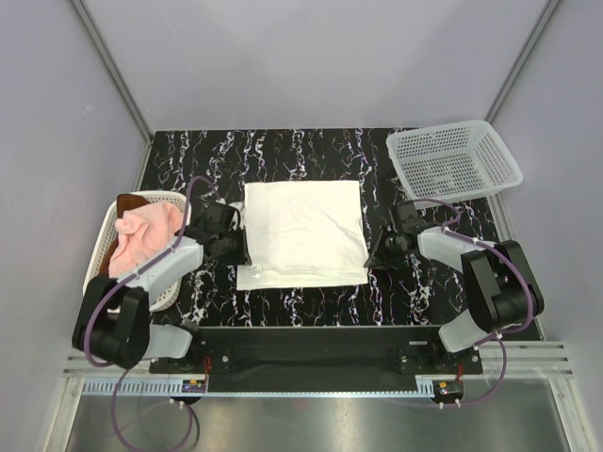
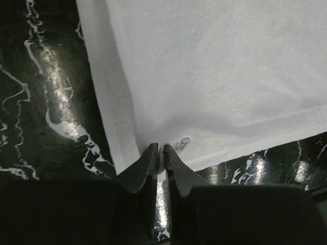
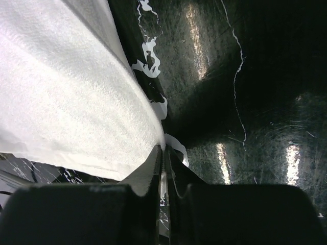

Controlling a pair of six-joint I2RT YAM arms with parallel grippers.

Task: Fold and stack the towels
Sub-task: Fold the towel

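Observation:
The white towel (image 1: 303,233) lies spread on the black marbled table, mid-table. My left gripper (image 1: 243,247) is shut on the towel's left edge near its front corner; in the left wrist view the cloth (image 2: 204,76) is pinched between the closed fingertips (image 2: 153,153). My right gripper (image 1: 374,250) is shut on the towel's right edge; the right wrist view shows the cloth (image 3: 66,97) caught at the fingertips (image 3: 157,153). The pale pink towel (image 1: 143,240) lies bunched in the left basket, with the rust-brown towel (image 1: 127,203) showing behind it.
A white mesh basket (image 1: 104,247) at the left table edge holds the pink and brown towels. An empty white mesh basket (image 1: 454,160) stands at the back right. Grey walls enclose the table on three sides.

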